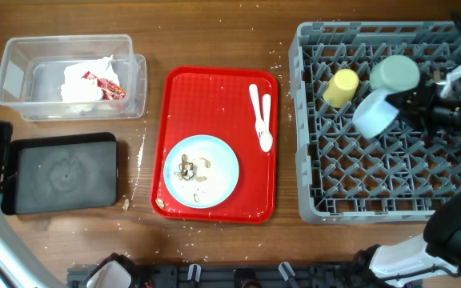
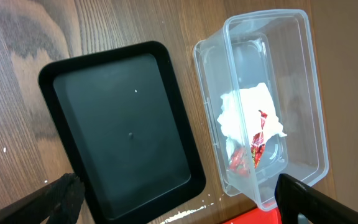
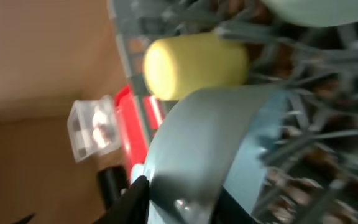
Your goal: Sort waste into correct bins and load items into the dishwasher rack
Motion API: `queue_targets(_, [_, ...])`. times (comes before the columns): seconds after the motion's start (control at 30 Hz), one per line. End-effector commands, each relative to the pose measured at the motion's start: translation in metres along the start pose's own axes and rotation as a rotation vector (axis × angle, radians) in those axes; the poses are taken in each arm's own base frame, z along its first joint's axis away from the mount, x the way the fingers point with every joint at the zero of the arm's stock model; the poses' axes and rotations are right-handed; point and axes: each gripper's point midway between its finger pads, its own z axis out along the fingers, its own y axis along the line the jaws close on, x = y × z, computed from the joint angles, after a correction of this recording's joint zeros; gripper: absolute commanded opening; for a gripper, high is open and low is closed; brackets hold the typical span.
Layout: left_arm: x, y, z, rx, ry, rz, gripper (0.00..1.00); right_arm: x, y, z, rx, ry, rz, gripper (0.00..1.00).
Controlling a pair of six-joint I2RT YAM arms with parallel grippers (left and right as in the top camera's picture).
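We see the right pincer (image 1: 400, 102) at the light blue bowl (image 1: 374, 114), which sits tilted in the dishwasher rack (image 1: 358, 184) beside the yellow cup (image 1: 341, 86) & pale green bowl (image 1: 394, 72). The wrist view's too blurred, so we can't tell if it grips the rim. The left pincer (image 2: 179, 190) hangs wide open & empty over the black tray (image 2: 123, 124) & clear tub (image 2: 303, 74), w/ napkin (image 2: 244, 112) + wrapper (image 2: 258, 140) inside the tub.

2 bowls (image 1: 394, 72) (image 1: 374, 114), 2 bins (image 1: 10, 76) (image 1: 62, 172), 1 cup (image 1: 341, 86).
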Motion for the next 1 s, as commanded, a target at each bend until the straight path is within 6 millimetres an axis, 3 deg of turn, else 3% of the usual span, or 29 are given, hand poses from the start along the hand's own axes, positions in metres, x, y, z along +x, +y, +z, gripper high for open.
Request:
queue_targets(0.0, [0.000,0.001,0.001,0.001,0.004,-0.009,1.00,-0.008,-0.021,-0.029,0.220,-0.098,0.041,0.34])
queue_targets(0.1, [0.000,0.001,0.001,0.001,0.004,-0.009,1.00,-0.007,0.001,-0.075,0.349,-0.277,0.036,0.56])
queue_targets(0.2, [0.000,0.001,0.001,0.001,0.004,-0.009,1.00,0.004,0.034,-0.097,0.334,-0.366,-0.052,0.60])
queue_targets(0.23, [0.000,0.001,0.001,0.001,0.004,-0.009,1.00,0.010,0.048,-0.091,0.305,-0.345,-0.094,0.58])
queue_targets(0.27, [0.000,0.001,0.001,0.001,0.004,-0.009,1.00,0.016,0.060,-0.082,0.258,-0.309,-0.140,0.58])
queue_targets(0.33, [0.000,0.001,0.001,0.001,0.004,-0.009,1.00,0.042,0.110,-0.041,0.123,-0.170,-0.332,0.59])
queue_targets(0.4, [0.000,0.001,0.001,0.001,0.004,-0.009,1.00,0.069,0.143,0.001,0.132,-0.089,-0.457,0.61])
queue_targets(0.5, [0.000,0.001,0.001,0.001,0.004,-0.009,1.00,0.107,0.179,0.054,0.228,-0.060,-0.645,0.70])
queue_targets(0.57, [0.000,0.001,0.001,0.001,0.004,-0.009,1.00,0.126,0.191,0.078,0.243,-0.037,-0.717,0.71])
queue_targets(0.67, [0.000,0.001,0.001,0.001,0.004,-0.009,1.00,0.146,0.201,0.117,0.294,0.055,-0.787,0.71])
queue_targets(0.73, [0.000,0.001,0.001,0.001,0.004,-0.009,1.00,0.140,0.203,0.137,0.388,0.126,-0.807,0.71])
queue_targets(0.8, [0.000,0.001,0.001,0.001,0.004,-0.009,1.00,0.117,0.193,0.158,0.537,0.144,-0.804,0.72])
queue_targets(0.9, [0.000,0.001,0.001,0.001,0.004,-0.009,1.00,0.115,0.174,0.189,0.583,0.208,-0.801,0.75])
queue_targets(0.97, [0.000,0.001,0.001,0.001,0.004,-0.009,1.00,0.115,0.149,0.218,0.624,0.259,-0.784,0.85])
